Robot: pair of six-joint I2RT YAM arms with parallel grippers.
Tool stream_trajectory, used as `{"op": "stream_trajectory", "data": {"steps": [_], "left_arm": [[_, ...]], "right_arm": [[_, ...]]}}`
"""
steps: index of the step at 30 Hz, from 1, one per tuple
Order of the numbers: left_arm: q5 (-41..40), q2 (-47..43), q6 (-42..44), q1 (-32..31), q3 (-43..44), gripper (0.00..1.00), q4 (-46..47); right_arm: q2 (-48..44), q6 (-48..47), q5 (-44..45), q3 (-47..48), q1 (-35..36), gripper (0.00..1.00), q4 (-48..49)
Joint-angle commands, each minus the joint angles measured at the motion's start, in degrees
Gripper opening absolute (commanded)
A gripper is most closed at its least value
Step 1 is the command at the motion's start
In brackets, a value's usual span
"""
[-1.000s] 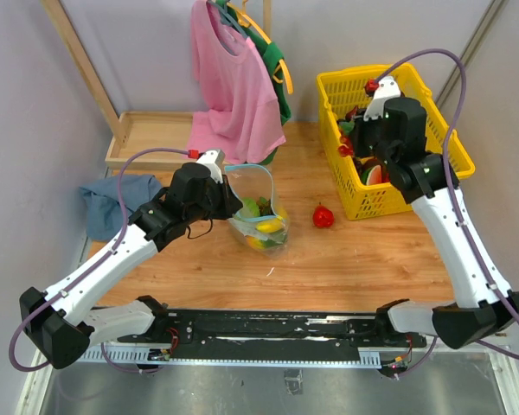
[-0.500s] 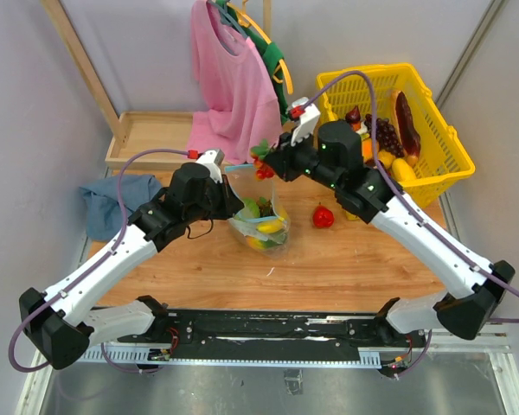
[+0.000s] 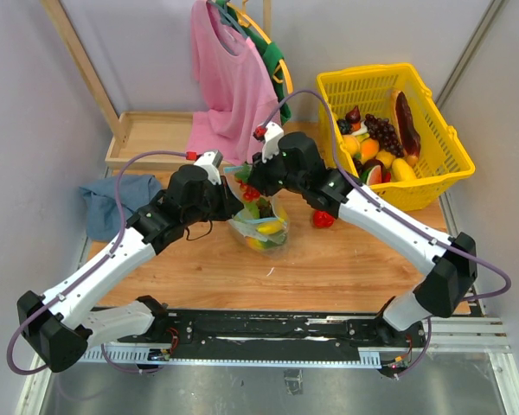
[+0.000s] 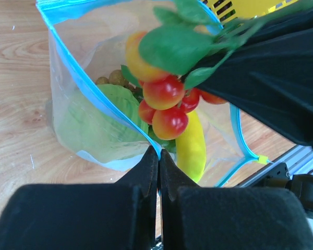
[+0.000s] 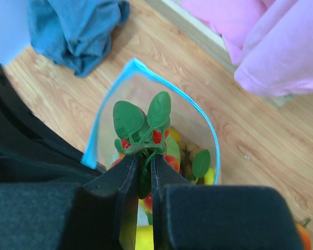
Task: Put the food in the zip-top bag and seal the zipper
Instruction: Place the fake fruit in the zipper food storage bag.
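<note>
Right gripper (image 5: pixel 144 164), closed narrow on the leafy stem of a red fruit cluster (image 4: pixel 164 104), hangs with the open zip-top bag (image 4: pixel 68 78) directly below, its near rim pinched by the left gripper (image 4: pixel 159 159).

Red cherries (image 4: pixel 167 104), green leaves (image 4: pixel 172 47), teal-edged clear bag (image 4: pixel 88 36).

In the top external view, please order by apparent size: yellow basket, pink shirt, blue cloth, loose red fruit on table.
Largest: yellow basket, then pink shirt.
Then: blue cloth, partly hidden.
Smallest: loose red fruit.
</note>
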Motion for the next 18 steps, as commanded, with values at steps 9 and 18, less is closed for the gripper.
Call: {"op": "stream_trajectory", "data": {"steps": [9,18], "left_arm": [[0.35,-0.87,0.18,-0.14,-0.6,0.0,1.92],[-0.09,-0.59,-0.81,-0.1,-0.7,0.0,1.78]], "right_arm": [[2.39,-6.12,2.29,3.37,1.41,0.59,-8.67],[-5.29,-9.67,0.34,1.55,1.85,0.69,-9.88]]}}
